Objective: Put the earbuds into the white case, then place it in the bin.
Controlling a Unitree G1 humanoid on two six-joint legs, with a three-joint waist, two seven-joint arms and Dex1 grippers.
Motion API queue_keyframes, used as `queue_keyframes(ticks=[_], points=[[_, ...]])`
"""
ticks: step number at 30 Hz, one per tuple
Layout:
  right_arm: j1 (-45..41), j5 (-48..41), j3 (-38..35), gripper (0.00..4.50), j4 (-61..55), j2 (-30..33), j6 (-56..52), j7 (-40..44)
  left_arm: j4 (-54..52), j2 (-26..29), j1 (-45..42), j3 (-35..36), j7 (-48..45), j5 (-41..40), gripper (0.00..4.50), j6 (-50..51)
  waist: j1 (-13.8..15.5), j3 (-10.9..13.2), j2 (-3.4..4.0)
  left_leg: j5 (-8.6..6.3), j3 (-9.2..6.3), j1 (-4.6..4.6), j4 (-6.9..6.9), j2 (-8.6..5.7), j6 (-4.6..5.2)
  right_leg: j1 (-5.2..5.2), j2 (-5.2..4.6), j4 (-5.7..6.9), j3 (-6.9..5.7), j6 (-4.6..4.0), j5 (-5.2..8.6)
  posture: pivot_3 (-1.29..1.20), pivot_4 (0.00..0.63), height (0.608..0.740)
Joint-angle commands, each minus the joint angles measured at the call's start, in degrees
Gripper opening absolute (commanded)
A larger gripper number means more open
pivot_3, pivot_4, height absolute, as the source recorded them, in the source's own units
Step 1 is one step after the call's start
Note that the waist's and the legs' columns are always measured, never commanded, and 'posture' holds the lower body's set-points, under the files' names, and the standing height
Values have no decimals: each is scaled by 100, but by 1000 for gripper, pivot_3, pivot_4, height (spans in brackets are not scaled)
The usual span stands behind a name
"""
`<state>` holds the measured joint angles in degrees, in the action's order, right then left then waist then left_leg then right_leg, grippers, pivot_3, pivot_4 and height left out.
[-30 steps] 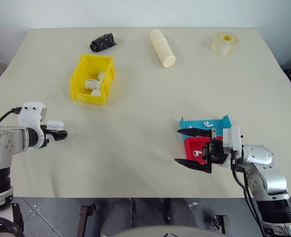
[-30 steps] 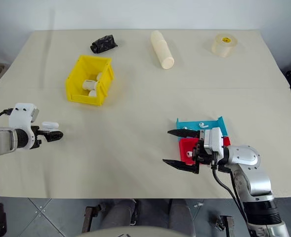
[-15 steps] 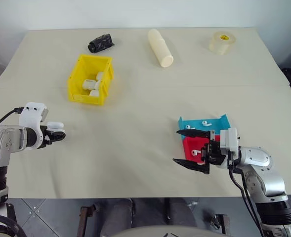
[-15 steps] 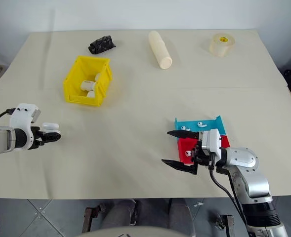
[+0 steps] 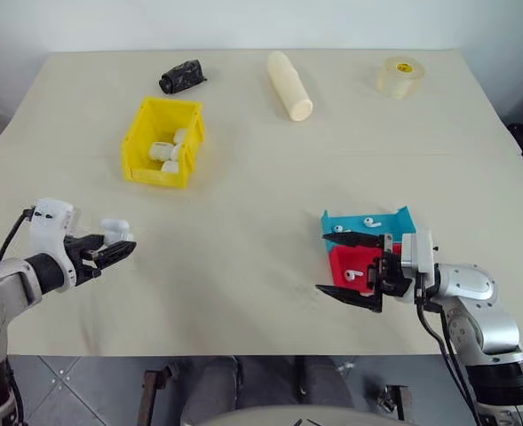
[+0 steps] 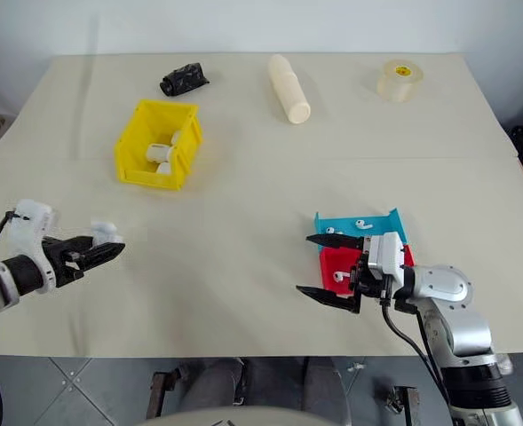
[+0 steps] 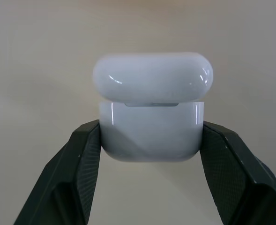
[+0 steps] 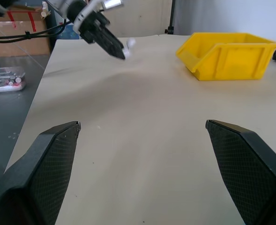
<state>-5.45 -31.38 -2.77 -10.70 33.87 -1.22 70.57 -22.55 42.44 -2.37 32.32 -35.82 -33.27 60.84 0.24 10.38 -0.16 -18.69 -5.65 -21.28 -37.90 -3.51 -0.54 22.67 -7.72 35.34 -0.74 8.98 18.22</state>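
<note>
Left pincer [image 7: 152,140] pinching white case [image 7: 152,108].
Right pincer [image 5: 350,266] spread beside red tray [image 5: 354,264], far from bin [image 5: 165,140].

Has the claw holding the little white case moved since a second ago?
Yes. The left claw with the white case has shifted right and toward the table's near edge, farther from the bin.

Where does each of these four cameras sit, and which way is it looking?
Left eye and right eye views: on the head, looking forward and down at the table; both arms show.
Left wrist view: on the left arm, looking along its claw, shut on the white case.
Right wrist view: on the right arm, looking between its open claw across the table.
Shared: the right wrist and head views both show the bin and the left claw.
</note>
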Motion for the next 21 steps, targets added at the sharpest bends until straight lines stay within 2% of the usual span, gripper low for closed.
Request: queue_keyframes(ticks=[1,4,8,14,21], points=[[10,-63,-285,4500,-12,211,31,31,-380,-364,291,166,-1157,-432,2780,-1551,8,0,1,-1,0,2,-2,4,-2,-3,3,-2,-1,-1,0,0,150,740],[151,-103,-537,4500,-47,428,18,3,-330,-646,369,-465,-2079,-194,2780,-3039,57,0,2,-2,1,4,-6,4,-3,-9,2,-4,-6,-2,0,0,150,740],[500,-177,-1001,4500,-260,647,-3,-126,117,-1152,-15,-1194,-2676,-70,2780,-4345,122,-1,3,-3,5,4,-7,6,-1,-17,4,-18,-13,-5,-4,0,150,740],[1402,-467,-2040,4500,-947,727,-103,-533,965,-1623,-803,-2390,-3267,338,2780,-5451,127,-4,10,-6,11,3,-9,4,6,-18,8,-21,-13,-2,-7,0,150,740],[2678,-435,-2772,4500,-1665,722,-41,-499,1655,-2228,-1446,-3211,-3785,471,2780,-6505,126,-5,10,-8,19,4,-10,7,8,-19,19,-20,-11,1,-9,0,150,740]])
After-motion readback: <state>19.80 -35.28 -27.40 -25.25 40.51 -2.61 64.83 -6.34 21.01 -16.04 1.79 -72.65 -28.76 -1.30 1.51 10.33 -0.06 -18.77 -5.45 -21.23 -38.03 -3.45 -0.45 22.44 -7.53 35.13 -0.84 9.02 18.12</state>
